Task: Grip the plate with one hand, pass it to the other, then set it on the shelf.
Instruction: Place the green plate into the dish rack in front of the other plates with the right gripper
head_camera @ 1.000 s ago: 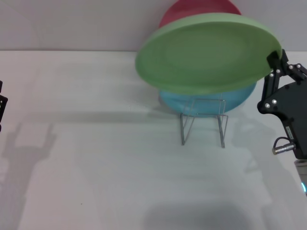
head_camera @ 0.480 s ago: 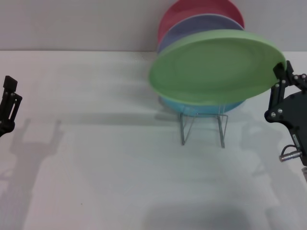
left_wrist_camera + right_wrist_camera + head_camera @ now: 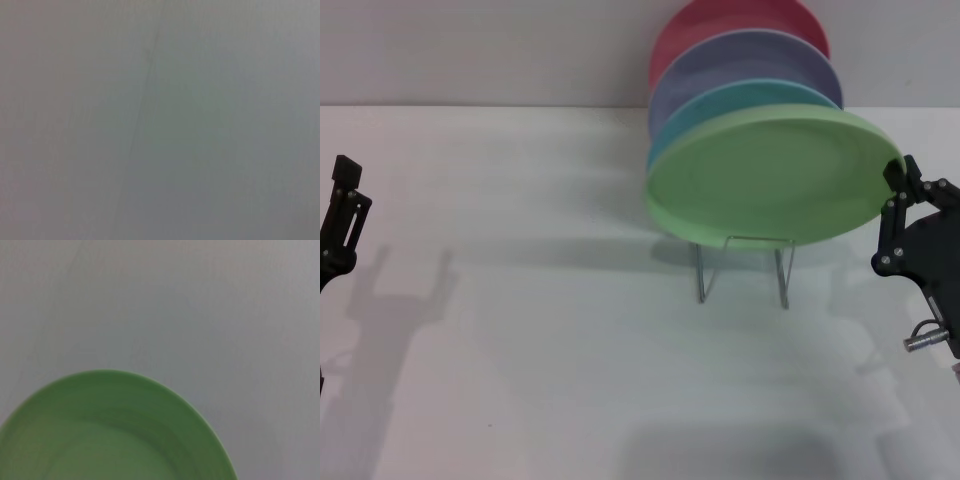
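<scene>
Soft even light, faint shadows on table [image 3: 570,330]; wrist views blurred.

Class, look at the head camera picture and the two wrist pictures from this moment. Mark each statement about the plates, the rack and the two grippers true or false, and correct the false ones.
1. The right gripper holds the green plate by its rim. True.
2. The green plate lies flat on the table. False: it is held tilted, low over the wire rack, in front of the other plates.
3. Three other plates stand behind the green one: turquoise plate, lavender plate, red plate. True.
4. The left gripper also grips the green plate. False: it is far off at the table's left edge, holding nothing.
5. The right wrist view shows part of the green plate. True.
</scene>
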Motion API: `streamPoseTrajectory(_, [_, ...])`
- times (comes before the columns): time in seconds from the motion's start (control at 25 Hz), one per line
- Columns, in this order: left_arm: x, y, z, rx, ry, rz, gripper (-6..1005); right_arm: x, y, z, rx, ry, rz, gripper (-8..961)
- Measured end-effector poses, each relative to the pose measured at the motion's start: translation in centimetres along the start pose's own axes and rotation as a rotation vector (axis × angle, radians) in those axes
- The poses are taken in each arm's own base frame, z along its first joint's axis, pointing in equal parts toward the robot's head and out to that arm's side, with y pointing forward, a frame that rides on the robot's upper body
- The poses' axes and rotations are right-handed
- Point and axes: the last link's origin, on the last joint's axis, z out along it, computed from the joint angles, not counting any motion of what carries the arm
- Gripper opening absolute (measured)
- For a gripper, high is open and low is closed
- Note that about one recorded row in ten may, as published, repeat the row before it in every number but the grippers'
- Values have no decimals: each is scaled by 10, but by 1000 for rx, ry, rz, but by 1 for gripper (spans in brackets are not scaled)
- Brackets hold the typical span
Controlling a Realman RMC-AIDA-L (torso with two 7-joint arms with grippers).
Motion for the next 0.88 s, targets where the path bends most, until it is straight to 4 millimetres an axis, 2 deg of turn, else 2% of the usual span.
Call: streamPoseTrajectory(0.88, [1,4,7,-16,14,-6,814,20,4,-2,-48,130,-6,17])
